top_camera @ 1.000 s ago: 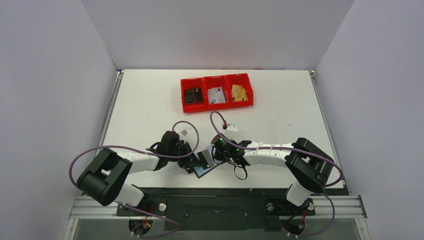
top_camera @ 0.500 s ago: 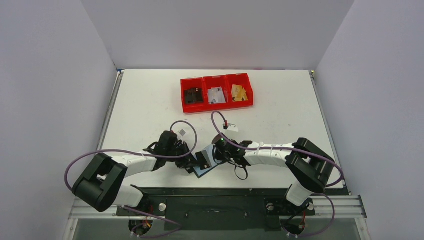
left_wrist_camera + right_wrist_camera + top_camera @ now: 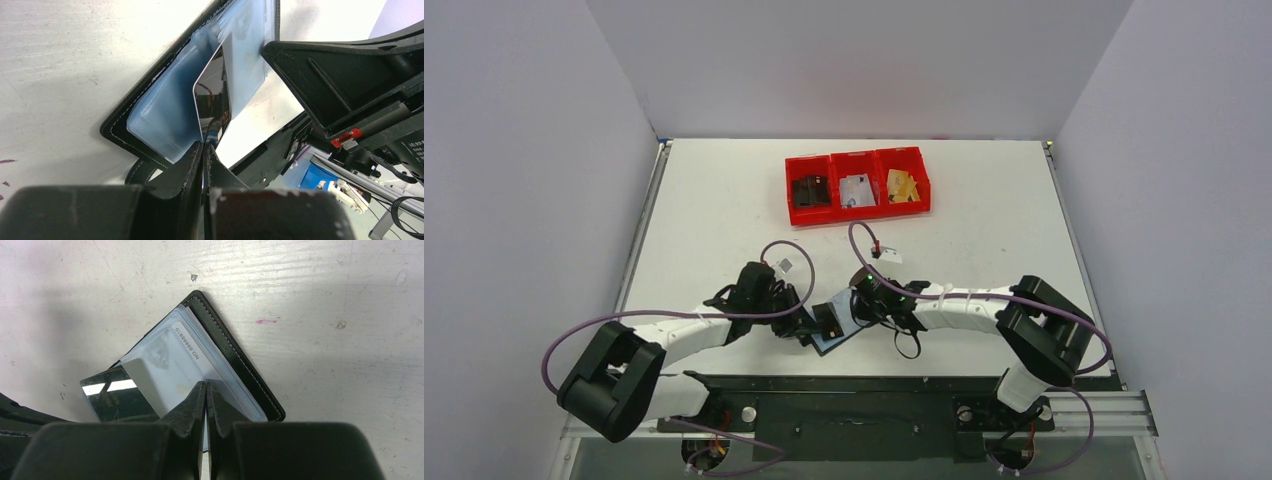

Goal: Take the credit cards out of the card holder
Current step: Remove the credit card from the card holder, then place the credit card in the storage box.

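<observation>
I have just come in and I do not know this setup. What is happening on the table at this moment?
Two robot arms work on an open card holder that lies on the table near their bases. The right gripper is shut on its clear sleeve. The left gripper is shut on a black card that sticks partly out of the sleeve, not yet free. The red bins stand at the far side, away from both arms.

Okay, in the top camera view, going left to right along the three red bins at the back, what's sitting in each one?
Black items → white-grey cards → gold cards.
</observation>
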Action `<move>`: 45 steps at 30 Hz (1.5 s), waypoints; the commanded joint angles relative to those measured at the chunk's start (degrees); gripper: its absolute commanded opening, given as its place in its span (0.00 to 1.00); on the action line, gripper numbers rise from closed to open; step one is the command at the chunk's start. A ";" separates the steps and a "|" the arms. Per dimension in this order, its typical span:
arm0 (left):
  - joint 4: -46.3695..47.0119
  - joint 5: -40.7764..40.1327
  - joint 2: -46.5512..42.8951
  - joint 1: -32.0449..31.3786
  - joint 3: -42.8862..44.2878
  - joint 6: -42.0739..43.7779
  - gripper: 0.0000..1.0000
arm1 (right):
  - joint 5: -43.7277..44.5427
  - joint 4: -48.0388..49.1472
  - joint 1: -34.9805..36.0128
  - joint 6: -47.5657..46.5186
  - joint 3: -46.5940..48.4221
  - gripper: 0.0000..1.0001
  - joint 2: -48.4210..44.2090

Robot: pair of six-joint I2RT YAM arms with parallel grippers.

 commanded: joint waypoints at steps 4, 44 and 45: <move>-1.77 -0.89 -3.15 0.51 0.55 1.46 0.00 | 1.64 -9.93 -1.19 -2.04 -1.20 0.00 -0.80; 14.29 11.10 -10.77 4.21 0.90 -8.57 0.00 | -26.51 24.19 -9.64 -4.34 -11.97 0.58 -19.92; 16.35 11.49 -10.93 4.36 0.79 -9.22 0.00 | -26.74 25.51 -9.67 -3.71 -12.30 0.58 -20.07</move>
